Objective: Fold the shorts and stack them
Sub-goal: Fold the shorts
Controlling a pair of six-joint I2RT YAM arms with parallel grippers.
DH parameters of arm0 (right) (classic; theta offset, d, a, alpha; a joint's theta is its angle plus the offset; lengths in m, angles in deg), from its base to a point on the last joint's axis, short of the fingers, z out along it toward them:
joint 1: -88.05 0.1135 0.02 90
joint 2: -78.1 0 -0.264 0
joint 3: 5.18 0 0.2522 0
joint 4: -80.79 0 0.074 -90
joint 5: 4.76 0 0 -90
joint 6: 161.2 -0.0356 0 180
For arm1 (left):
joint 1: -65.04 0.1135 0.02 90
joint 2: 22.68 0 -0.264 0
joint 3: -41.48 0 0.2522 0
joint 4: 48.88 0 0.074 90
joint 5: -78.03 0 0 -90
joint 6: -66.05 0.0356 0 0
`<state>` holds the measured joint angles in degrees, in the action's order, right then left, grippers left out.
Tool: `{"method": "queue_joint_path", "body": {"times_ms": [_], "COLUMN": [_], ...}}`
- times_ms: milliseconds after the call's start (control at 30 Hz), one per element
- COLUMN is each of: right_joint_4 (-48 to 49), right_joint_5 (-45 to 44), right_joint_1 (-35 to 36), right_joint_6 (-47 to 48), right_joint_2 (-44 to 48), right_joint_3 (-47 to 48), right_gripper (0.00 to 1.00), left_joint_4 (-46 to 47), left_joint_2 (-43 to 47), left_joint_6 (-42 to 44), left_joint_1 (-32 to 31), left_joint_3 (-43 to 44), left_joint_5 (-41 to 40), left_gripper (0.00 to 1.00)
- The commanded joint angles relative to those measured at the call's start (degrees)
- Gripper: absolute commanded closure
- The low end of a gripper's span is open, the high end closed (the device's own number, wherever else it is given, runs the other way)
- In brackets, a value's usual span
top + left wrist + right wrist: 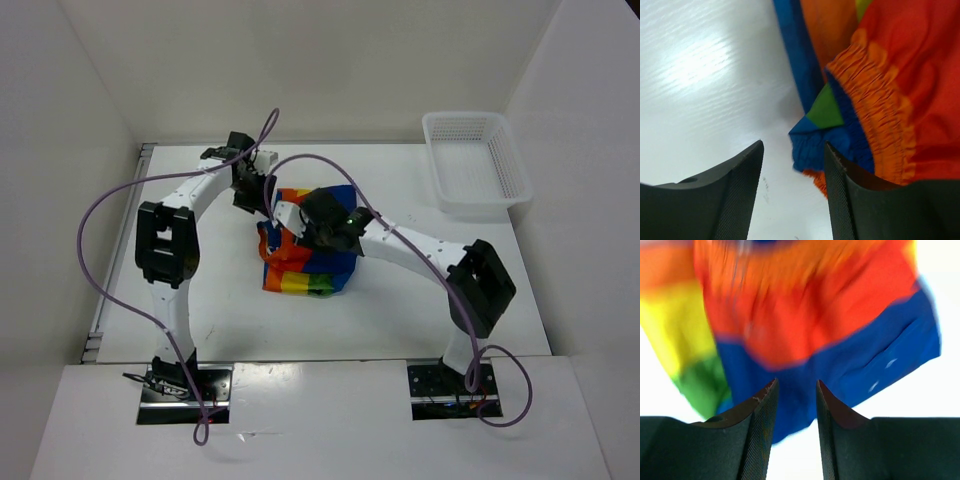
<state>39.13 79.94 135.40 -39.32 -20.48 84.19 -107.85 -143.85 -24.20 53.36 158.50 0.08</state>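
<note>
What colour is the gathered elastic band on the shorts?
Orange; the elastic band of the shorts shows best in the left wrist view.

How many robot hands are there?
2. The left gripper hangs open at the far left corner of the shorts; the right gripper hangs open just above them. None seems hidden.

Shorts [305, 268] soft matt cloth, table [400, 310] smooth glossy wht, basket [476, 160] wht mesh plastic.
</note>
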Motion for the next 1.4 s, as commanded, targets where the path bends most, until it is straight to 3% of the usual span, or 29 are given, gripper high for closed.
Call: {"method": "queue_joint_path", "body": {"times_ms": [0,167,333,500,600,767,900,1133,1367], "right_joint_4": [5.40,7.33,9.44,9.44,9.44,9.44,9.44,11.11,11.64], "right_joint_5": [5.27,8.02,5.30,6.44,6.44,5.04,-0.56,-10.85,-13.85], "right_joint_1": [-2.78,-6.31,-6.83,-6.31,-5.78,-4.64,-3.41,-2.35,-1.74], "right_joint_6": [-8.04,-20.88,-27.73,-29.94,-30.47,-31.00,-32.14,-34.43,-34.95], "right_joint_2": [-4.65,-15.30,-25.14,-28.24,-29.73,-31.58,-33.24,-34.39,-35.54], "right_joint_3": [12.07,25.79,34.93,37.76,39.08,39.61,39.61,36.53,33.99], "right_gripper": [0.59,0.45,0.45,0.45,0.45,0.43,0.36,0.36,0.38], "left_joint_4": [0.91,1.44,1.44,1.44,1.44,1.44,1.44,1.44,1.97], "left_joint_2": [6.71,8.14,3.66,1.55,0.50,-0.65,-1.88,-2.41,-2.41], "left_joint_6": [0.25,0.25,0.25,0.25,0.25,0.25,0.25,0.25,0.25], "left_joint_1": [2.36,3.07,3.07,4.30,4.91,4.91,4.91,5.44,6.49], "left_joint_3": [-3.06,-7.46,-8.08,-7.55,-7.55,-7.55,-7.55,-7.55,-7.55], "left_joint_5": [-0.19,4.37,10.71,14.93,15.71,16.95,18.00,18.53,20.46], "left_gripper": [0.41,0.41,0.38,0.38,0.45,0.71,0.77,0.88,0.92]}}
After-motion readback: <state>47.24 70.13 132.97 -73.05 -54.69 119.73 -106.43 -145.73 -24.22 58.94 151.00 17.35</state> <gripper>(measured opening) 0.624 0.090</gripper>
